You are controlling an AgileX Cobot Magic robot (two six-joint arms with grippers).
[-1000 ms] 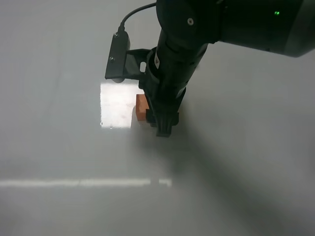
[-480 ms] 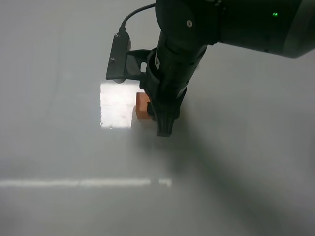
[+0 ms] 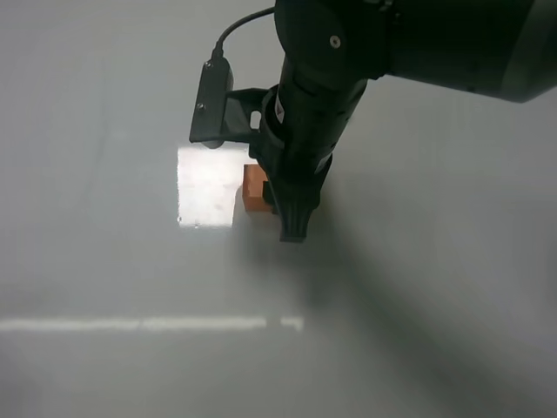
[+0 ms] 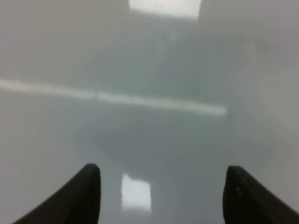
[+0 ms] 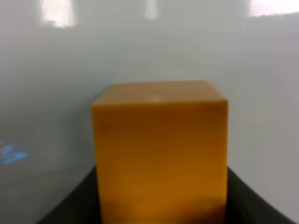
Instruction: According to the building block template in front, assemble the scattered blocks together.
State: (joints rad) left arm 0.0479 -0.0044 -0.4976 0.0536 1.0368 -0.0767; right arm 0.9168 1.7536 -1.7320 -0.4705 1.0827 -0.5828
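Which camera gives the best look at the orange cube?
The right wrist view: the orange cube fills the frame between the right gripper's fingers. The exterior high view shows only a corner beside the arm; the left wrist view shows none.

The right arm (image 3: 313, 113) is showing a matte black cylindrical housing with a silver screw, a black cable and a bracket-mounted dark camera module (image 3: 211, 103). Left fingertips (image 4: 88, 191) are appearing black and tapered.

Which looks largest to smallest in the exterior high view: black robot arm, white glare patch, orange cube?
1. Black robot arm
2. Bright white square glare patch
3. Matte orange cube, mostly hidden behind the arm, so only its visible part ranks.
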